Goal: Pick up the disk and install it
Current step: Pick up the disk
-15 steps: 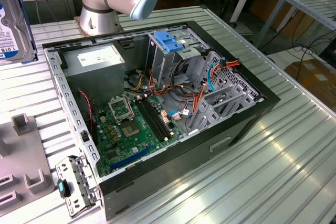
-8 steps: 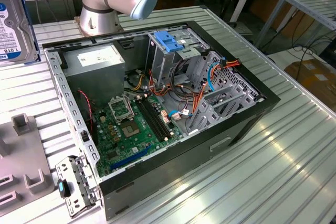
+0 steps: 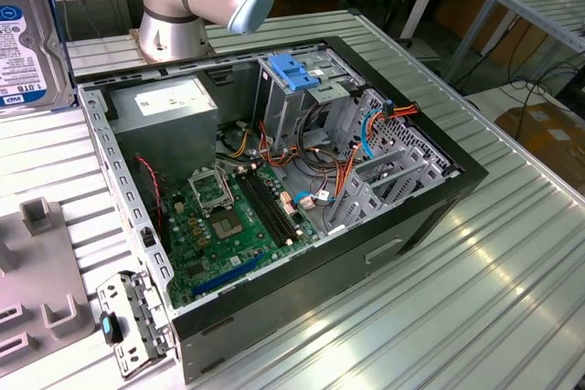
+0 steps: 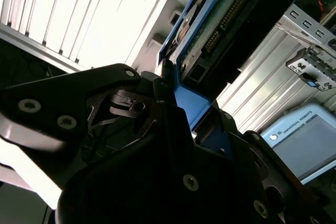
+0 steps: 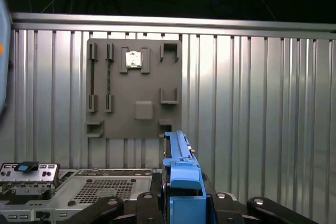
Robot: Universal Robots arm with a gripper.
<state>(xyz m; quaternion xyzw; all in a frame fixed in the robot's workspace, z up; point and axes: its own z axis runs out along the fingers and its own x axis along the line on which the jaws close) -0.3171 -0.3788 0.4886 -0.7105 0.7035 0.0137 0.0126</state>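
In the exterior view, the flat rectangular silver-metal disk (image 3: 27, 38) with its white-and-blue label is showing label-side on at the exterior view's far left, above the ribbed aluminium worktop (image 3: 475, 262) and just beside the open black computer case (image 3: 274, 189). In the second wrist view, the black gripper (image 4: 189, 111) is clamping its fingers onto the blue-railed edge of the disk (image 4: 210, 30). In the first wrist view, the gripper (image 5: 184, 200) is gripping the disk (image 5: 178, 156) edge-on, facing a grey slotted fixture plate (image 5: 134, 93).

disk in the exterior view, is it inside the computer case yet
No, the disk is at the exterior view's left edge, outside the open computer case.
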